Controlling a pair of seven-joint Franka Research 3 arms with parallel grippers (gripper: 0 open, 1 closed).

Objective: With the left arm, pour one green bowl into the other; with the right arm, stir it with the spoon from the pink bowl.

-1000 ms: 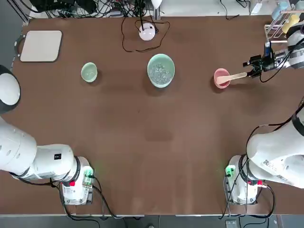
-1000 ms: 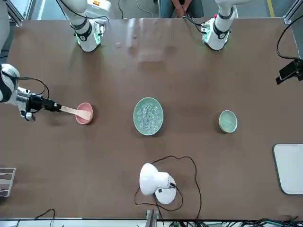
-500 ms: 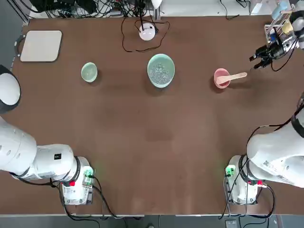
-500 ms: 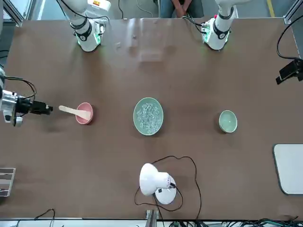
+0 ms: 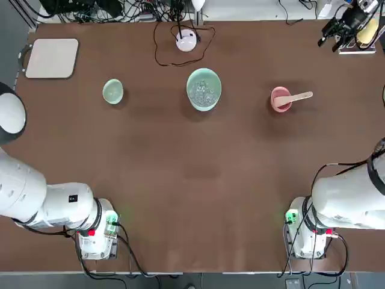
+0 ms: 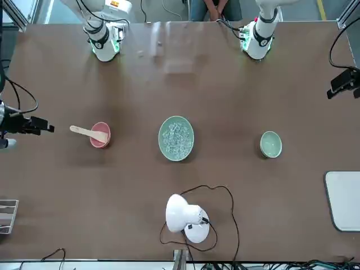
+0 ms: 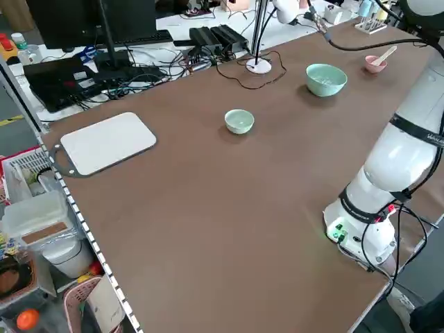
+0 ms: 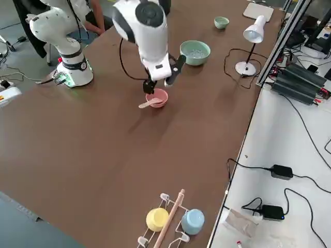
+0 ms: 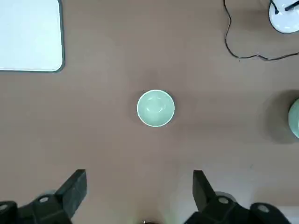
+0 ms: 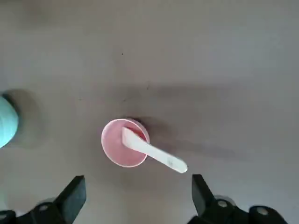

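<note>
Two tools gaping, empty | right tool [image 10: 134,198] above spoon [image 10: 154,150] in pink bowl [image 10: 120,149]

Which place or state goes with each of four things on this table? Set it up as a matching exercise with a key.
Things:
1. small green bowl
2. large green bowl
3. spoon
4. desk lamp

Places or states:
A. resting in the pink bowl, handle sticking out over the rim
B. empty, standing alone toward the robot's left
C. holding greyish-white bits, mid-table
D. at the table's far edge, black cord looped around it

Pairs: 1-B, 2-C, 3-A, 4-D
</note>
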